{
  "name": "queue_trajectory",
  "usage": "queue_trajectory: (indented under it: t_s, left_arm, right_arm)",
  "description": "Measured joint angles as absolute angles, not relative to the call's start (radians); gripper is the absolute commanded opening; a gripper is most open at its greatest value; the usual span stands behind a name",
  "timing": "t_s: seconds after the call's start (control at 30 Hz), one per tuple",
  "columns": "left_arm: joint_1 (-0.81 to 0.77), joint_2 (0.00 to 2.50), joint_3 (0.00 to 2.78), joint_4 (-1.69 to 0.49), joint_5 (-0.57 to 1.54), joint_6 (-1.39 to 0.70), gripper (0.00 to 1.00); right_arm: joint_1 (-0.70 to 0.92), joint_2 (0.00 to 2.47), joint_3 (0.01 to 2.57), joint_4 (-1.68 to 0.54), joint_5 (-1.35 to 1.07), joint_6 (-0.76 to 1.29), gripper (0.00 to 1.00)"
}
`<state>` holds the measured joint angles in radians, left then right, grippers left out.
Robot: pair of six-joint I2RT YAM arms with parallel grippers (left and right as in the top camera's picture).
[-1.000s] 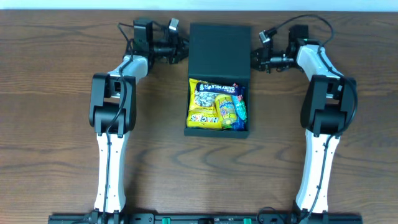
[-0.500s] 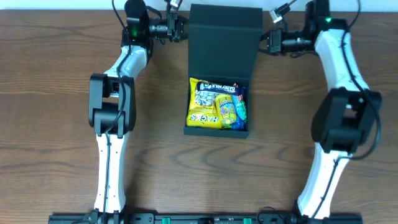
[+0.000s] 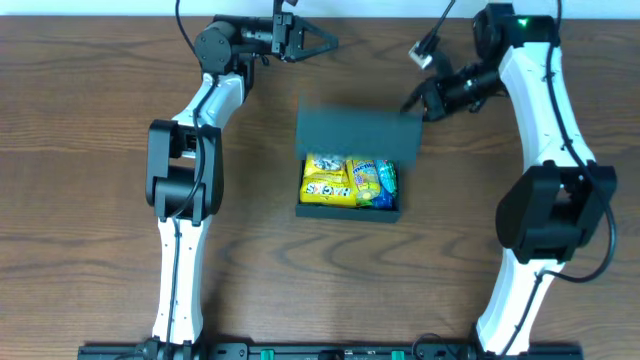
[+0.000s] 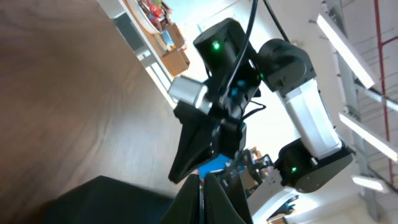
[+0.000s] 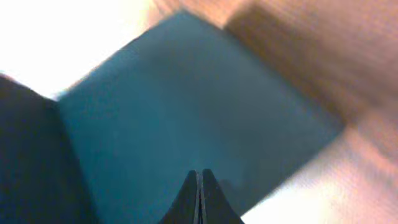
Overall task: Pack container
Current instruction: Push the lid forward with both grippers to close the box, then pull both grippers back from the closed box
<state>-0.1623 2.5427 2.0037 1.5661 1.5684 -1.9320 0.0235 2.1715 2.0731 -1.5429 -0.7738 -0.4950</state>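
The dark teal container (image 3: 345, 212) sits mid-table. Its hinged lid (image 3: 360, 130) is motion-blurred and leans forward over the box's back half. Yellow snack packets (image 3: 328, 182) and a blue packet (image 3: 389, 181) fill the box and still show in front of the lid. My left gripper (image 3: 325, 43) is shut and empty, raised at the table's far edge, well clear of the lid. My right gripper (image 3: 412, 101) is shut, just behind the lid's right corner. In the right wrist view the shut fingertips (image 5: 199, 177) sit close against the teal lid (image 5: 174, 112). A dark lid corner (image 4: 106, 199) shows beside the shut left fingers (image 4: 202, 185).
The brown wood table (image 3: 100, 200) spreads to both sides of the box. My right arm (image 4: 298, 106) fills the left wrist view, across the lid from the left gripper. Cables hang from both wrists at the far edge.
The lid has gone from lying flat open behind the box to upright, then tipping forward over the snacks. The left gripper rose and pulled back; the right gripper followed the lid's right corner.
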Motion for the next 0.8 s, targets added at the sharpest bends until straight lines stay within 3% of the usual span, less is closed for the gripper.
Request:
queue_trajectory:
  t_s: [0.33,0.47,0.67,0.8]
  left_arm:
    - [-0.165,2.543,2.011,1.462,1.569,-1.91,0.06]
    - [-0.161,2.542,2.014,1.168,1.561,-1.708,0.06]
    - [-0.12,2.54,2.025,0.405,1.378,-1.288,0.06]
    - [-0.068,2.54,2.022,0.17,1.203,-1.12,0.05]
  right_arm:
    - [0.029,2.171,2.073,-1.474,-0.684,-0.472,0.01]
    - [0.029,2.153,2.073,-1.457,-0.678,-0.443,0.01]
    - [0.029,2.101,2.073,-1.454,-0.676,-0.399,0.01]
    - [0.029,2.093,2.073,-1.456,-0.672,-0.368,0.01]
